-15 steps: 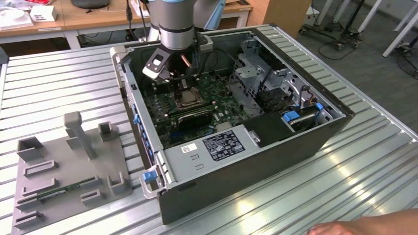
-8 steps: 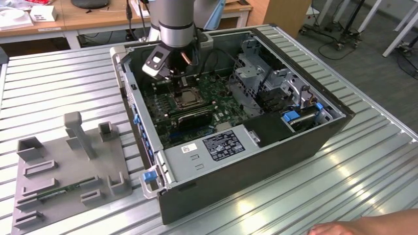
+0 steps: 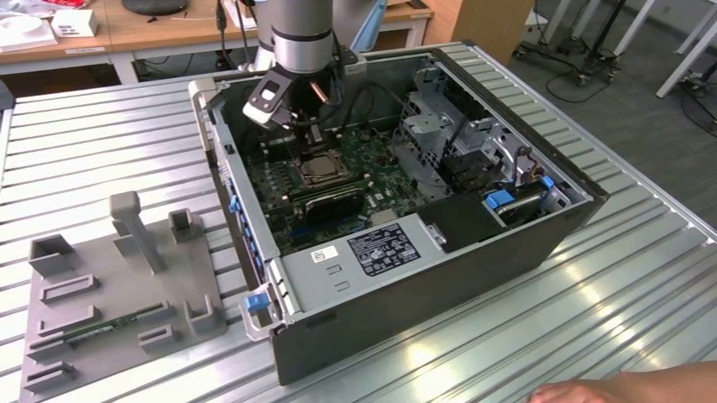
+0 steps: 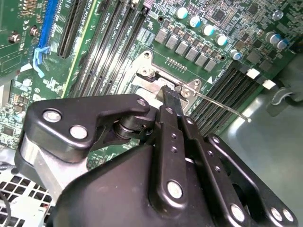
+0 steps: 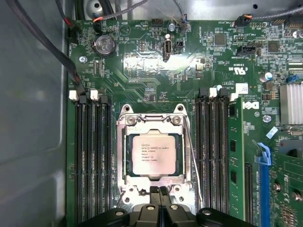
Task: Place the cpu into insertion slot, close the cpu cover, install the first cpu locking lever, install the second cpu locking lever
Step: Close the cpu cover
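Pincer [image 5: 159,190], clenched with nothing between its tips, sits at one edge of the cpu cover [image 5: 152,124]. The cover lies flat over the cpu [image 5: 155,153], seated in the insertion slot [image 5: 127,158] straight ahead. A wire locking lever [image 5: 193,156] runs lengthwise alongside.
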Controlling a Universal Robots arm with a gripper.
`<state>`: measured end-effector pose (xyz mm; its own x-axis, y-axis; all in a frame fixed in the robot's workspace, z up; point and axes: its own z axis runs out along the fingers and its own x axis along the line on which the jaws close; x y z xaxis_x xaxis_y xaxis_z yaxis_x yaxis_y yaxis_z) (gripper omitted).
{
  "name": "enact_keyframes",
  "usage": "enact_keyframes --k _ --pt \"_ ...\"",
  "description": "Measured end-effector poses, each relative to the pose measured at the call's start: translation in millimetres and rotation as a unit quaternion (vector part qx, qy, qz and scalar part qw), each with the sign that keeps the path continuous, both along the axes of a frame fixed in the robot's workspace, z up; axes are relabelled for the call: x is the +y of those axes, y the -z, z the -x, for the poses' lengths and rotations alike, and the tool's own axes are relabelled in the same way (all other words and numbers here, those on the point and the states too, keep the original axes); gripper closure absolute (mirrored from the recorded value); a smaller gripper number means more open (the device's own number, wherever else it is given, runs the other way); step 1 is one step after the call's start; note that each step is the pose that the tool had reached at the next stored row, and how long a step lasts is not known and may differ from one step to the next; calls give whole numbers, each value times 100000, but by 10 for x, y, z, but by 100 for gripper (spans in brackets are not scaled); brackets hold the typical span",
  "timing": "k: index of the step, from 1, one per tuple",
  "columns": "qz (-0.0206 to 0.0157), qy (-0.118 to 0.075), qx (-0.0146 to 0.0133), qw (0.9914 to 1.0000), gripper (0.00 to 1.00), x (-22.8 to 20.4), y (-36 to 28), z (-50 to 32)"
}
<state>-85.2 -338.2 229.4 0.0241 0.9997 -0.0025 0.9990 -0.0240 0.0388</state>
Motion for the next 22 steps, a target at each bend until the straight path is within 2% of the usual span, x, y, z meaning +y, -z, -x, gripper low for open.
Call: enact_keyframes --k 2,13,18,20,22 --pt "2 1 4 100000 90 0 -27 0" --pt "3 -395 4 99999 90 0 -30 0" --pt "4 -2923 6 99957 90 0 -30 0" --pt "5 -4517 6 99898 90 0 -30 0" --pt "3 -6350 6 99798 90 0 -29 0"
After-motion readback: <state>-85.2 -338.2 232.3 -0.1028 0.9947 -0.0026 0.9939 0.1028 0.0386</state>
